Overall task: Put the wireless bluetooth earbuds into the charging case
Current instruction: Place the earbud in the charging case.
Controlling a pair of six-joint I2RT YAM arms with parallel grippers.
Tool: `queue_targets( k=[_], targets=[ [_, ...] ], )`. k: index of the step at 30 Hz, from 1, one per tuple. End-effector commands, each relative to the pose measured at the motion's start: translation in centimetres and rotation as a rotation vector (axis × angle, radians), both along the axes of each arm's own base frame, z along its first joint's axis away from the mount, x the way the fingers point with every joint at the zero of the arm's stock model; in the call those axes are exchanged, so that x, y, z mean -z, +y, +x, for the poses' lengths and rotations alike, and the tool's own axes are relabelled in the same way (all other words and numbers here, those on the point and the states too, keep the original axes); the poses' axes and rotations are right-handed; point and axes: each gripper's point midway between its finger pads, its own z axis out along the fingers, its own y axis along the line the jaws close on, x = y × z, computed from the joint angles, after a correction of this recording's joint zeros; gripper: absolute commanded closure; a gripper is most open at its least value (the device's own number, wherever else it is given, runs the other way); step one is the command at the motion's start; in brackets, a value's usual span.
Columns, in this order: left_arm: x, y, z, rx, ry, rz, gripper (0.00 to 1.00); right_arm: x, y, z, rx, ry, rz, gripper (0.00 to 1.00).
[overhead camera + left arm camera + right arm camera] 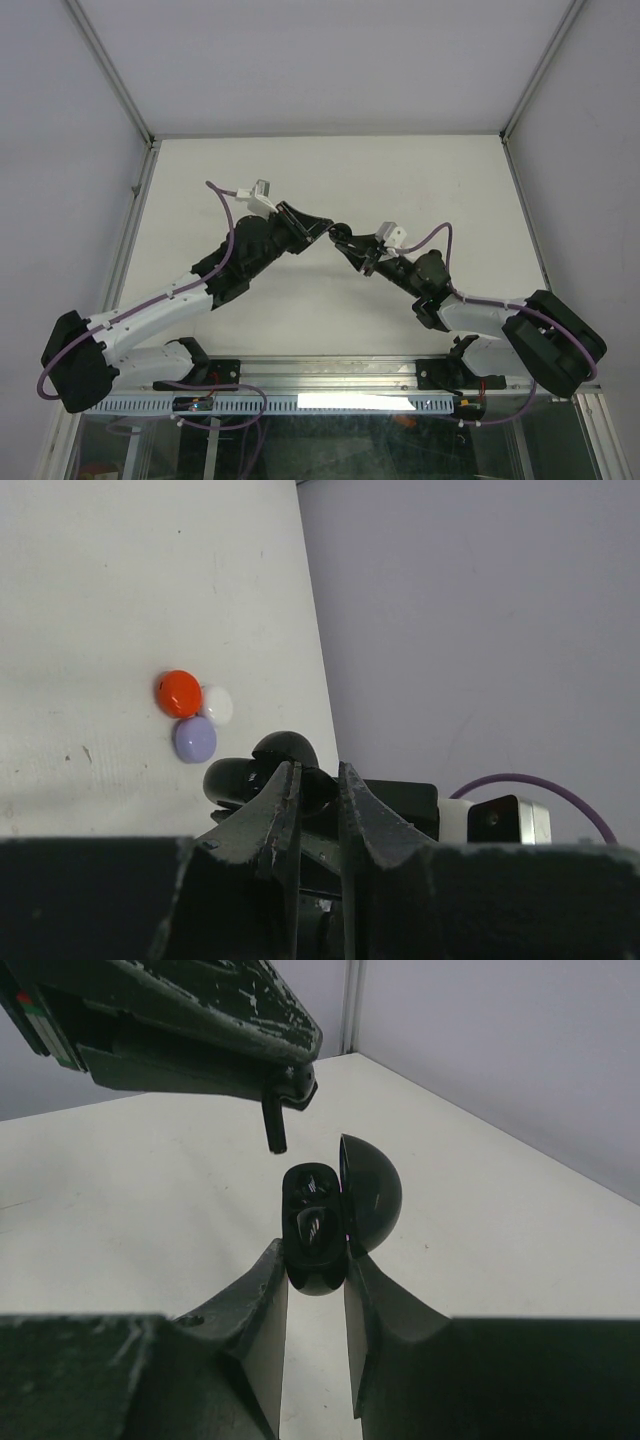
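My right gripper (315,1255) is shut on the black charging case (312,1222) and holds it above the table, its domed lid (375,1192) swung open to the right. My left gripper (288,1082) hangs just above the case. It is shut on a thin black piece, the black earbud (273,1128), seen edge-on a little above the case's opening. In the left wrist view the red earbud (180,693), the white earbud (217,704) and the lavender earbud (194,739) lie touching on the table, left of the case (232,780). In the top view both grippers meet at mid-table (336,234).
The white table (400,170) is ringed by pale enclosure walls with metal corner posts. The left arm (240,255) and the right arm (430,275) reach in from the near edge. The three loose earbuds do not show in the top view.
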Motion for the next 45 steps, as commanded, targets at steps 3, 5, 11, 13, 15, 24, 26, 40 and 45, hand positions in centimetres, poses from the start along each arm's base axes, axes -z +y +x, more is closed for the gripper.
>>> queue_targets(
  k=[3, 5, 11, 13, 15, 24, 26, 40, 45],
  targets=[
    [-2.2, -0.9, 0.2, -0.034, -0.086, -0.022, 1.00, -4.1, 0.2, 0.2, 0.010, -0.091, 0.094, 1.00],
    [-2.1, -1.1, 0.2, -0.038, -0.094, -0.010, 1.00, -4.2, 0.1, 0.1, 0.010, -0.092, 0.096, 1.00],
    [-1.7, -1.6, 0.0, -0.047, -0.107, 0.022, 1.00, -4.3, 0.0, -0.1, 0.007, -0.095, 0.099, 1.00],
    [-1.6, -1.9, 0.0, -0.047, -0.111, 0.030, 1.00, -4.4, -0.1, -0.2, 0.007, -0.098, 0.101, 1.00],
    [-1.4, -2.1, -0.1, -0.048, -0.114, 0.041, 1.00, -4.5, -0.1, -0.2, 0.006, -0.100, 0.102, 1.00],
    [-1.1, -2.0, -0.1, -0.075, -0.135, 0.079, 1.00, -4.5, -0.2, -0.3, 0.007, -0.103, 0.102, 1.00],
    [-1.0, -1.9, 0.0, -0.084, -0.139, 0.086, 1.00, -4.6, -0.2, -0.3, 0.007, -0.103, 0.103, 1.00],
    [-1.1, -2.3, -0.5, -0.099, -0.174, 0.138, 0.95, -4.8, -0.4, -0.5, 0.007, -0.110, 0.111, 1.00],
    [-0.9, -1.8, -0.7, -0.129, -0.173, 0.155, 0.89, -5.1, -0.5, -0.6, 0.012, -0.116, 0.119, 1.00]
  ],
)
